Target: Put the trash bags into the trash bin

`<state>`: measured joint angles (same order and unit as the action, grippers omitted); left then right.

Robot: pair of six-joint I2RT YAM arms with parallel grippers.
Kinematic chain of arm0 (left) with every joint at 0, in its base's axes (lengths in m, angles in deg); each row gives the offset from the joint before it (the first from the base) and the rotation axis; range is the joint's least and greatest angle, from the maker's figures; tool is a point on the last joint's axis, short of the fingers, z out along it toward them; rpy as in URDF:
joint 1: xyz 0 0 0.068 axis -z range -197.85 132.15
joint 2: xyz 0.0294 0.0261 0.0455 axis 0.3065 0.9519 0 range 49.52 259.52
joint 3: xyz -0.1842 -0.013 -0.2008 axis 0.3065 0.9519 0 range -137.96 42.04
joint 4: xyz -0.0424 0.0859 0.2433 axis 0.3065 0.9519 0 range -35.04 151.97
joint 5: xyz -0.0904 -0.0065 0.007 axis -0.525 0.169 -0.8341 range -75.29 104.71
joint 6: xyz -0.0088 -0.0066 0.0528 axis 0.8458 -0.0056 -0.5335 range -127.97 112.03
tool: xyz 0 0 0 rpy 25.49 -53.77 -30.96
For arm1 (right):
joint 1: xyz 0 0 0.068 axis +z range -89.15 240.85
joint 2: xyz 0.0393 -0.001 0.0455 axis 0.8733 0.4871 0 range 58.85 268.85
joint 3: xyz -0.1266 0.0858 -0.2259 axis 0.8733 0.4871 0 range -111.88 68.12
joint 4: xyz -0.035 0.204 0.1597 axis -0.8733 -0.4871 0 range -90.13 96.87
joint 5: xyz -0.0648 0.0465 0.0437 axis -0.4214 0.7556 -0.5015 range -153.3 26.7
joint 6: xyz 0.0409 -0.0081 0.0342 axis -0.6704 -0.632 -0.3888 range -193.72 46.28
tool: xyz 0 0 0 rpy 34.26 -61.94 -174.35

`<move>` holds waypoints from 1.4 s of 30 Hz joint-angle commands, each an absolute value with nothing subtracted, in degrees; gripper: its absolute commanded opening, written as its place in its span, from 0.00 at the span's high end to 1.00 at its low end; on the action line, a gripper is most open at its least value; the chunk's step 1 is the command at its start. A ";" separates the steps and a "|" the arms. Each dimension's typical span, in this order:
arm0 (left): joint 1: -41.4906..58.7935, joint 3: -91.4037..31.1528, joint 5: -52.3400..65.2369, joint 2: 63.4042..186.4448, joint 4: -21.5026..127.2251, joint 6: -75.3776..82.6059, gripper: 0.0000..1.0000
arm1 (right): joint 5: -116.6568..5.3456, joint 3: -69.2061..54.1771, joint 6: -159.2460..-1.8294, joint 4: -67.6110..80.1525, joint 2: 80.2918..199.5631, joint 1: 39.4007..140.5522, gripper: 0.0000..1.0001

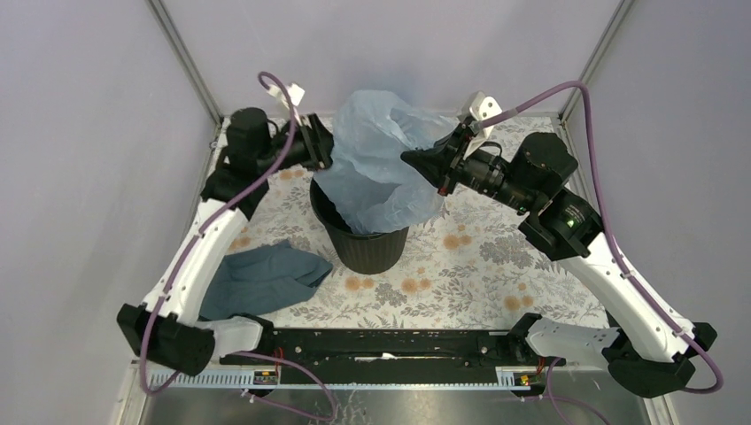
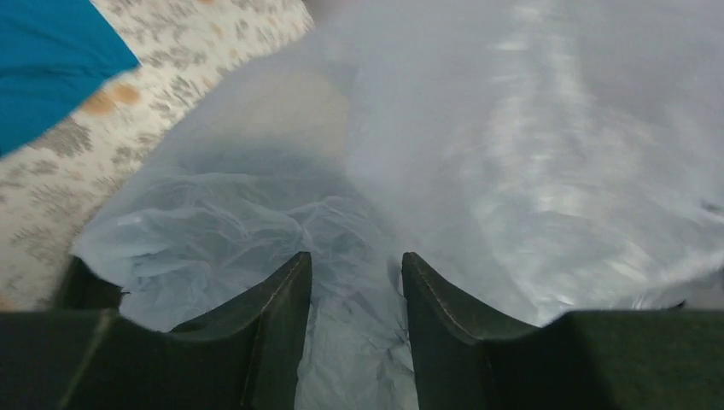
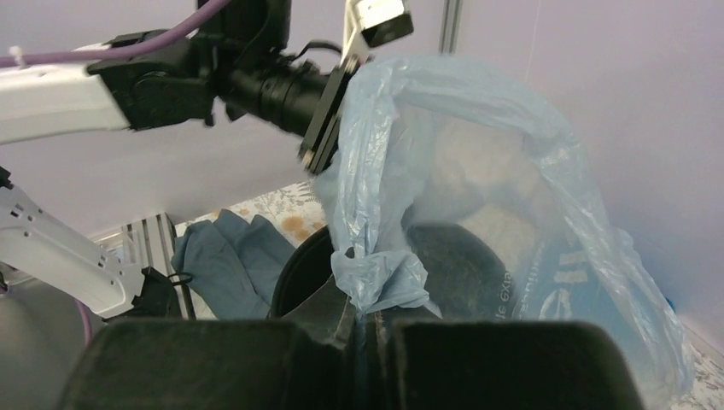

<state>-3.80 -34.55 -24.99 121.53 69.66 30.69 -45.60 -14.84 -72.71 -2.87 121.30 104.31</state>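
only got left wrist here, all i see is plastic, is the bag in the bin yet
Observer: Partly. From the top, the bag has its lower end inside the trash bin; the rest billows above the rim.
Operator: anything else holding it
Observer: The right gripper is shut on a bunched edge of it.
Operator: blue thing top left of my view
Observer: Something lying behind the bin, by the back wall.

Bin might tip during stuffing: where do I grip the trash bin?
Grip the trash bin at its rolled rim's near-left arc, from above, jaws astride it. The trash bag covers the far and right rim; the wall looks too wide.
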 commanded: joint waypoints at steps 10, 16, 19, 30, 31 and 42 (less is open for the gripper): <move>13.06 -21.23 8.33 112.15 83.63 20.65 0.69 | -44.13 -12.71 -83.09 14.95 128.21 104.34 1.00; 13.18 -20.64 8.09 110.02 83.50 20.59 0.62 | -45.58 -6.86 -88.99 21.00 132.36 104.27 1.00; 13.18 -22.50 7.76 108.94 83.02 19.38 0.49 | -45.92 -4.38 -89.56 19.62 132.28 104.31 1.00; 13.18 -32.08 8.00 107.62 88.39 16.14 0.18 | -54.68 -3.46 -84.01 9.12 126.06 104.32 1.00; 13.18 -33.34 10.06 107.22 89.99 15.59 0.17 | -55.85 -3.54 -83.67 7.98 125.75 104.28 1.00; 13.18 -26.83 25.51 100.76 102.73 17.38 0.18 | -36.41 -10.60 -76.29 -2.46 128.59 104.45 1.00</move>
